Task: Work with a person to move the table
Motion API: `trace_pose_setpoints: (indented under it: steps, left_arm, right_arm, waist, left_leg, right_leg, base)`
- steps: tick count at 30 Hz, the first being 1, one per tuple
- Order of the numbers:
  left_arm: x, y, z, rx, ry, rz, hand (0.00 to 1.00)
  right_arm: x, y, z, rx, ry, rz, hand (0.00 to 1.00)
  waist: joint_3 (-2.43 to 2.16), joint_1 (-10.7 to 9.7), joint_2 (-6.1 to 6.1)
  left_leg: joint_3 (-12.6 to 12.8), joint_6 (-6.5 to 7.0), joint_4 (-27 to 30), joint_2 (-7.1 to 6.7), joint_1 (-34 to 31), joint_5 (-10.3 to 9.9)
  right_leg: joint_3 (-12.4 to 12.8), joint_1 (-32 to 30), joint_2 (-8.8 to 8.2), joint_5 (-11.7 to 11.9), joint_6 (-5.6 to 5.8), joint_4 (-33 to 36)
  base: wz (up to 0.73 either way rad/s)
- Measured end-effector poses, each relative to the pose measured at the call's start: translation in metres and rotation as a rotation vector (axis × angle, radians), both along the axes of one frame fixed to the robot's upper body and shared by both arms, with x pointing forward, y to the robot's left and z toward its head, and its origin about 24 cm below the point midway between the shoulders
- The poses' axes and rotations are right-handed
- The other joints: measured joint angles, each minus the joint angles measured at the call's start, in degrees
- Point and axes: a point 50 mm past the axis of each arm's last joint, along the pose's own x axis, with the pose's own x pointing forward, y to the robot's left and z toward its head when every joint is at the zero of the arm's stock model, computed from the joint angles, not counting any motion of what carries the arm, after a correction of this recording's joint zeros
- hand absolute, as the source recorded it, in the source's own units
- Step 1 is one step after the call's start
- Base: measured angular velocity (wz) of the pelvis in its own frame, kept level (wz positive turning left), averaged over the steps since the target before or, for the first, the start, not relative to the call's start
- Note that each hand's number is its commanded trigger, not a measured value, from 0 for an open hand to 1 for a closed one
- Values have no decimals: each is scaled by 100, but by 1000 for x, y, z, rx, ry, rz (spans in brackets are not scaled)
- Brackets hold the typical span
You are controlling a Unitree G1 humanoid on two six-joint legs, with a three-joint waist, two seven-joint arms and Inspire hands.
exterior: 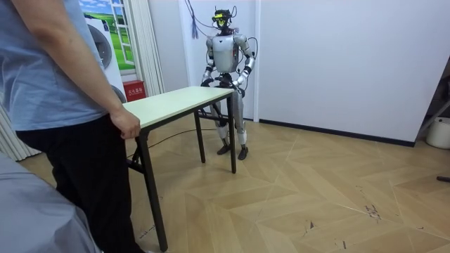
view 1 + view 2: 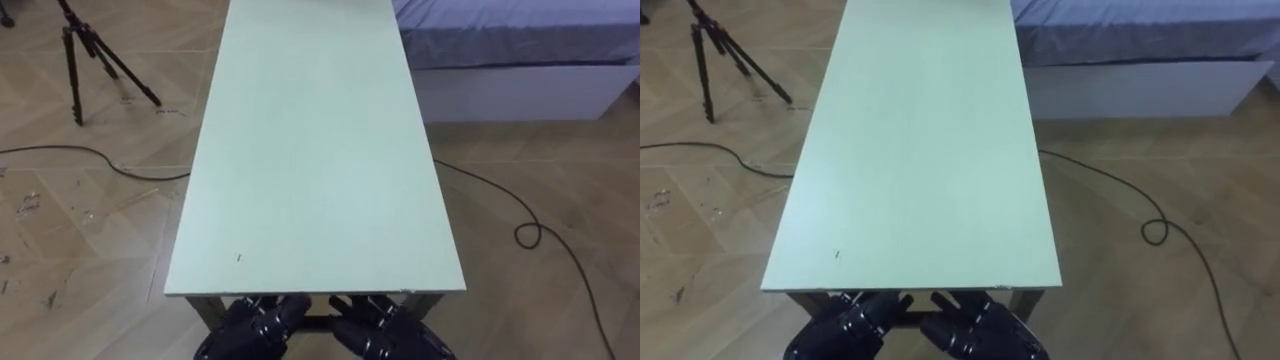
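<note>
One table (image 2: 315,150), one tripod (image 2: 73,45), one bed (image 2: 520,35), one person (image 1: 56,84), two hands, left hand (image 2: 255,328), right hand (image 2: 395,338).

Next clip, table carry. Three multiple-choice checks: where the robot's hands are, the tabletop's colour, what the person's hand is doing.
1. Relative to the table, the left hand and right hand are: A) flat on top; B) below its near end; C) far off sideways.
2. The table's top is: A) pale green; B) red; C) black.
3. The person's hand: A) is raised overhead; B) is in a pocket; C) holds the table's far end.
1 B: both show under the near edge. 2 A: so in every view. 3 C: the room view shows it there.
</note>
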Motion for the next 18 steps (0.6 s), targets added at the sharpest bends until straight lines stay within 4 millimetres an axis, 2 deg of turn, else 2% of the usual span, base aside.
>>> trace_pose_setpoints:
  steps: [6,10,14,15,18]
  left_arm:
    - [5,21,-9,26,77,124,0]
    - [8,17,-12,-12,91,152,0]
    - [14,16,-14,-96,132,195,0]
    - [14,16,-16,-106,143,199,0]
    - [14,15,-17,-126,162,217,0]
  right_arm:
    - [0,-4,-1,68,46,-67,0]
    - [0,-4,-2,99,75,-104,0]
    - [2,-1,-1,190,120,-172,0]
    - [2,0,-2,213,136,-190,0]
    - [3,2,-2,254,166,-231,0]
  waist:
    - [16,143,109]
    - [9,183,119]
    - [16,181,104]
    - [29,181,98]
    - [26,183,91]
  left_leg:
    - [-22,0,-23,10,96,0]
    - [-11,0,-33,11,130,0]
    - [-24,0,-37,17,165,0]
    - [-25,0,-49,16,219,0]
    - [-27,0,-74,16,273,0]
  right_leg:
    - [-1,83,14,-2,-3,-4]
    - [4,95,14,-1,-3,6]
    - [-1,124,16,-1,-7,27]
    - [0,178,18,-1,-7,12]
    - [14,202,24,-1,-7,-6]
  base:
    - [-2]
    - [0]
    - [0]
    - [0]
    - [0]
